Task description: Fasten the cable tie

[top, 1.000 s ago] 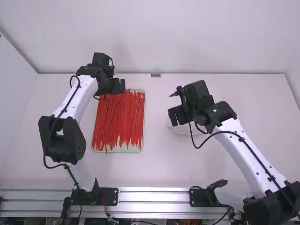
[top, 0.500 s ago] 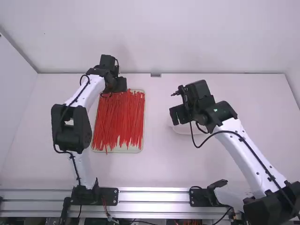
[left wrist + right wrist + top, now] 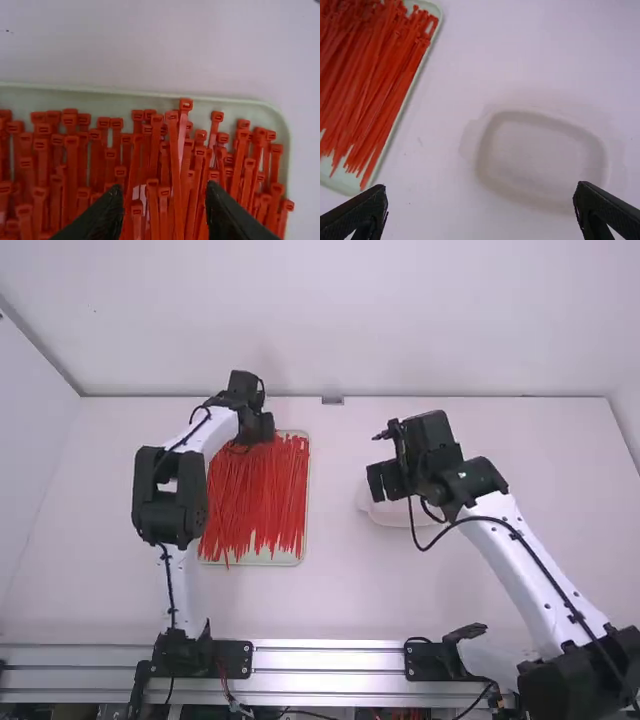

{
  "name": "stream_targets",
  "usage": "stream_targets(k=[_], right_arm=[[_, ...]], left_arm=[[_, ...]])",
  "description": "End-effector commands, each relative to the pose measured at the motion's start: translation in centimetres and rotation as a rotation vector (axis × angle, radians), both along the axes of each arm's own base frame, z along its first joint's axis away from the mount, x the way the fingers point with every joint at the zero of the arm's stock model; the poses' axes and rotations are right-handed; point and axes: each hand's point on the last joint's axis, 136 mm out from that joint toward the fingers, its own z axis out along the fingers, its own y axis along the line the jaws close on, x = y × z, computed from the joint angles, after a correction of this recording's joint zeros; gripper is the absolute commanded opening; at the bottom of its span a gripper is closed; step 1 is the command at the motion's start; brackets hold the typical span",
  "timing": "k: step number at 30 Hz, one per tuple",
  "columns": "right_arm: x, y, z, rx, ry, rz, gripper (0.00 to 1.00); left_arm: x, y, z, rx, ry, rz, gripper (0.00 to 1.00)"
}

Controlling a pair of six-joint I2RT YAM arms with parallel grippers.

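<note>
A heap of red cable ties (image 3: pixel 255 495) lies lengthwise on a pale green tray (image 3: pixel 305 455) left of the table's middle. My left gripper (image 3: pixel 252 430) hovers low over the tray's far end. In the left wrist view its fingers (image 3: pixel 107 215) stand open, straddling several tie heads (image 3: pixel 172 150) near the tray's rim (image 3: pixel 150 94), with nothing gripped. My right gripper (image 3: pixel 386 480) hangs over a shallow white dish (image 3: pixel 400 512) right of the tray. Its fingertips (image 3: pixel 357 215) are spread wide and open above the empty dish (image 3: pixel 540 155), with the ties (image 3: pixel 365 75) off to one side.
The back wall runs just beyond the tray's far end. Bare white table lies in front of the tray and dish and on the far right. The left arm's elbow (image 3: pixel 165 510) is folded beside the tray's left edge.
The left gripper has slid right along the tray's far end, and its elbow has swung in toward the tray. The right gripper has shifted only slightly.
</note>
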Motion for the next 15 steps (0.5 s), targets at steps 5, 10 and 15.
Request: stream_targets(k=[5,10,15], right_arm=[[0.3,-0.6,-0.8,0.007,0.014,-0.03,0.99],[0.2,0.0,-0.7,0.009,0.007,-0.012,0.99],[0.0,0.6,-0.7,0.002,0.0,0.007,0.99]], left_arm=[[0.9,-1.1,-0.4,0.124,-0.033,-0.028,0.41],[1.0,-0.5,-0.4,0.183,-0.042,0.0,0.38],[1.1,-0.4,-0.9,0.194,-0.043,0.005,0.32]])
